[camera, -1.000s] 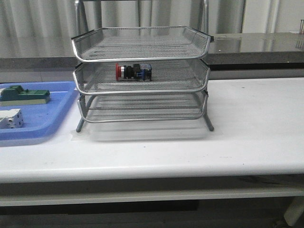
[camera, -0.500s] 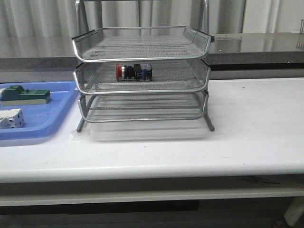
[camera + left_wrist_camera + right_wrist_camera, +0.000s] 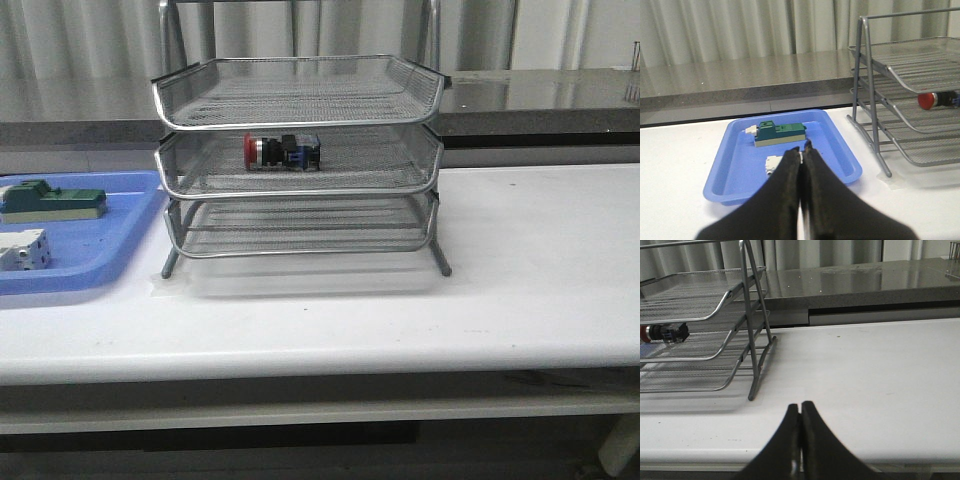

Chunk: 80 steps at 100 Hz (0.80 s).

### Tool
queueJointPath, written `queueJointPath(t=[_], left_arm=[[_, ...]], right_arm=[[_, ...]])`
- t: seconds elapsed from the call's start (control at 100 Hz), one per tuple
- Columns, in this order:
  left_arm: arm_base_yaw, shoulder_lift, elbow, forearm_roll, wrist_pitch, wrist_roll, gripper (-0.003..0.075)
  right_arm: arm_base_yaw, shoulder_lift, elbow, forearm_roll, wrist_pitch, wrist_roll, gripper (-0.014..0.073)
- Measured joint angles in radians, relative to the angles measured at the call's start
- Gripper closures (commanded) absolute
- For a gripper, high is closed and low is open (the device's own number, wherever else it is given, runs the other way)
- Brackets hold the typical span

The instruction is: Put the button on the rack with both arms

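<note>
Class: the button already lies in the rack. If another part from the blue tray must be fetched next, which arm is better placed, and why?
Probably the left. The left gripper, shut and empty, points out over the blue tray holding the green-and-grey block. The right gripper faces bare table beside the rack, where the button lies.

Both the left gripper (image 3: 801, 152) and the right gripper (image 3: 800, 407) show smooth matte black jaws, broad at the base and tapering to blunt rounded tips

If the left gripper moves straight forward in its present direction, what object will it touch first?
Hard to say. The white boxy part in the blue tray lies just past the shut left gripper; the green-and-grey block sits behind it. Depth and height are unclear, so the gripper might pass above.
</note>
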Motion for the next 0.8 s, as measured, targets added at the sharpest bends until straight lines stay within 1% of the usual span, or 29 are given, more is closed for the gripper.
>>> queueJointPath(t=[0.23,0.8], left_arm=[[0.026,-0.015,0.001,0.001,-0.057,-0.043,0.0741],[0.026,-0.015,0.001,-0.008,-0.050,-0.052,0.0741]], right_arm=[[0.000,0.000,0.000,0.000,0.000,0.000,0.0662],[0.000,0.000,0.000,0.000,-0.002,0.000,0.0662]])
